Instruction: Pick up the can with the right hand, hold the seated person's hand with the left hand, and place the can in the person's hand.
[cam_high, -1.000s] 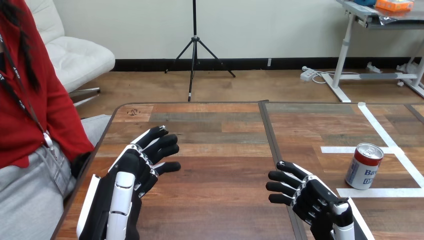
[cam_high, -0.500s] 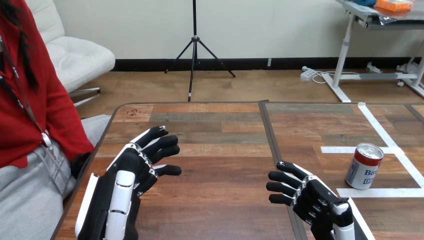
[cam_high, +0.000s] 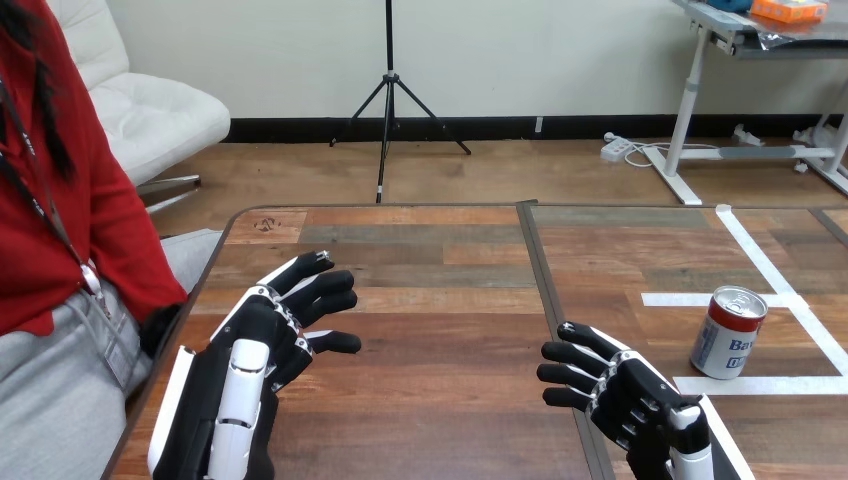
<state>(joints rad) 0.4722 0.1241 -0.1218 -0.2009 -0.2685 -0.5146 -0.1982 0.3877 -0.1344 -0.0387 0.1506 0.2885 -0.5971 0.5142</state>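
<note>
I am holding my left hand (cam_high: 262, 335) and my right hand (cam_high: 622, 392) above the table (cam_high: 440, 290), fingers of both spread loose. The can (cam_high: 729, 332) is standing upright on the table, to the right of my right hand and apart from it.
</note>
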